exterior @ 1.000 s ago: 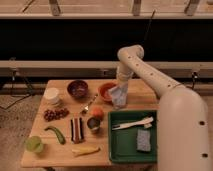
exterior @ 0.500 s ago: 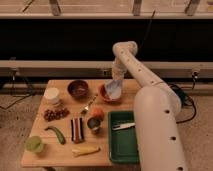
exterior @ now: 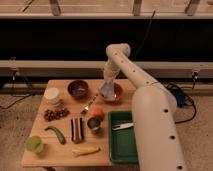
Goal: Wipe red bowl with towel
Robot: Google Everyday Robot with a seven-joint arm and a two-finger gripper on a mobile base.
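The red bowl sits at the back right of the wooden table. A light blue towel hangs into the bowl's left side and covers part of its rim. My gripper is directly above the bowl and is shut on the top of the towel. The white arm rises from the lower right, bends near the window ledge and comes down onto the bowl.
A dark purple bowl and a white cup stand left of the red bowl. A spoon, an orange fruit, a can, grapes and a banana lie in front. A green tray is at the right.
The arm has swung left and back, carrying the towel from the bowl's right side over to its left side. The arm now covers more of the green tray.
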